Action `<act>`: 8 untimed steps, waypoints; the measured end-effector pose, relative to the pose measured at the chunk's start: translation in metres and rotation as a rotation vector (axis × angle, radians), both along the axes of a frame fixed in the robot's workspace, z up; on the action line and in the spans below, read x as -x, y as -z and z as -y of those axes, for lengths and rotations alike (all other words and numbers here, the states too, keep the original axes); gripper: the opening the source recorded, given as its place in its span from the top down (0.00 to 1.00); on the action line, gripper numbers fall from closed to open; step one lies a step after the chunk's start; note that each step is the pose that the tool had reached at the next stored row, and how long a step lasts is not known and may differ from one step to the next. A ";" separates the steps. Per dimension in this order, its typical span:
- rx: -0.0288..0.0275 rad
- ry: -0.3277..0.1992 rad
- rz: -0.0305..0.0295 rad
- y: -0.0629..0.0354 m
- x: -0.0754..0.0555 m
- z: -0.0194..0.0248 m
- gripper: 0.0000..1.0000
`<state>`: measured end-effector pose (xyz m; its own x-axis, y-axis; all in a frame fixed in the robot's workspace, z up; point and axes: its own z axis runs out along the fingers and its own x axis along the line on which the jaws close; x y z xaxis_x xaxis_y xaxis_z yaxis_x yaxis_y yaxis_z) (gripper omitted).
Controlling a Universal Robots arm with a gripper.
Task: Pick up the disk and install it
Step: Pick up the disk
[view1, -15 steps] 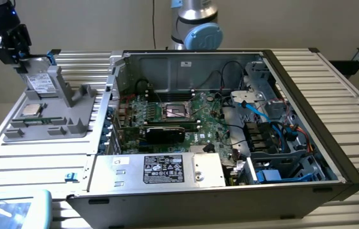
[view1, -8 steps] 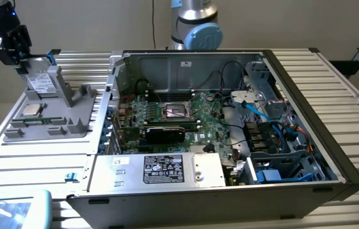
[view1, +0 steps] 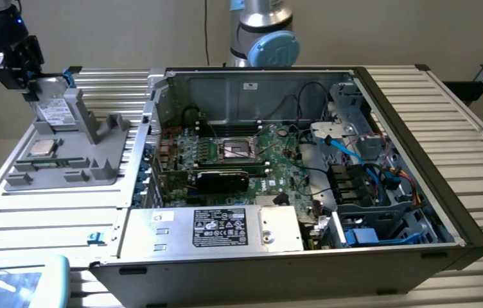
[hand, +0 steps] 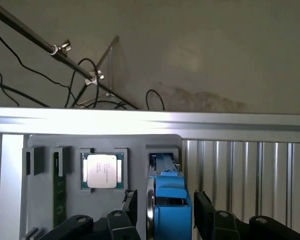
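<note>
1. I am watching the black two-fingered tool hanging in the upper left of the exterior view, over the tall end of the grey plastic fixture tray.
2. The disk, a flat silver-grey hard drive with a white label in a bright blue plastic carrier, is standing upright in the tray's holder. Its blue end tab is pointing up, so the narrow end is facing the tool.
3. In the wrist view the fingers are standing one on each side of the disk's blue end. A sliver of gap is showing on both sides, so the tool is spread wide and gripping nothing.
4. I am judging that the wide spread is there to let the fingers clear the carrier's thickness.
5. A small square silver processor chip and a green memory stick are lying in their own recesses just beside the disk. The tool is lining up on the blue carrier, not on them.
6. The open black computer case is lying on its side across the middle of the exterior view, on the slatted metal table, with its inside facing up. The disk is sitting well apart from it, so I am judging that installing has not begun.
</note>
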<state>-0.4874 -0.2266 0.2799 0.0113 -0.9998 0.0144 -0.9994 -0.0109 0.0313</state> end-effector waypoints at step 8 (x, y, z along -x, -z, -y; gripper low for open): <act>-0.0097 0.000 0.0000 0.0047 0.000 0.0000 0.43</act>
<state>-0.4874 -0.2265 0.2752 0.0112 -0.9999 0.0046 -0.9995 -0.0110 0.0313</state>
